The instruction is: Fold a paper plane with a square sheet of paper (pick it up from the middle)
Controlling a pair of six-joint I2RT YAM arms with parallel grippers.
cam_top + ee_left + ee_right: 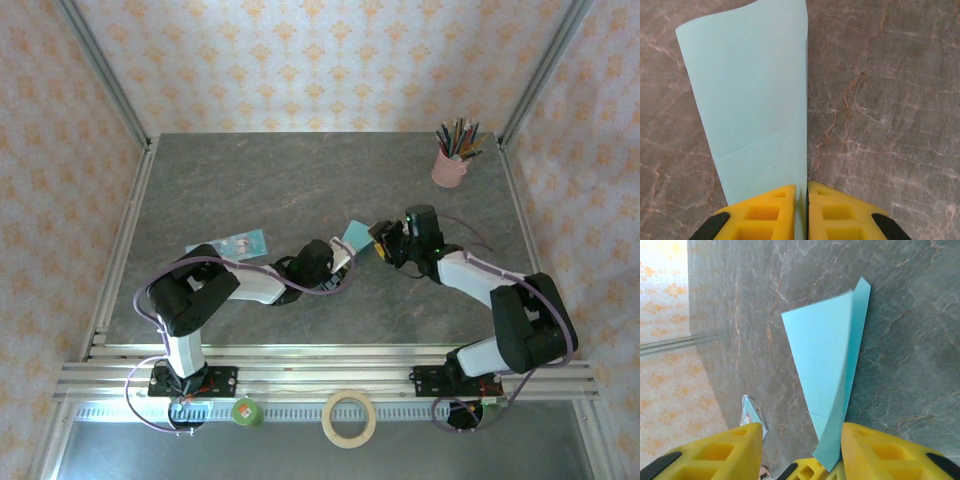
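The square sheet of paper (755,100) is light turquoise and folded into a long narrow shape with a crease across it. It is held above the middle of the table (250,180). My left gripper (801,189) is shut on its near end, with the paper's edge pinched between the yellow fingers. In the right wrist view the paper (825,365) stands on edge and tapers toward the camera. My right gripper (799,426) is open around its lower end, and the paper leans against the right-hand finger (865,445). From above, both grippers meet at the paper (355,234).
A small pale blue picture card (240,243) lies on the table left of the grippers. A pink cup of pencils (450,165) stands at the back right. A tape roll (349,418) and a green object (246,411) sit on the front rail.
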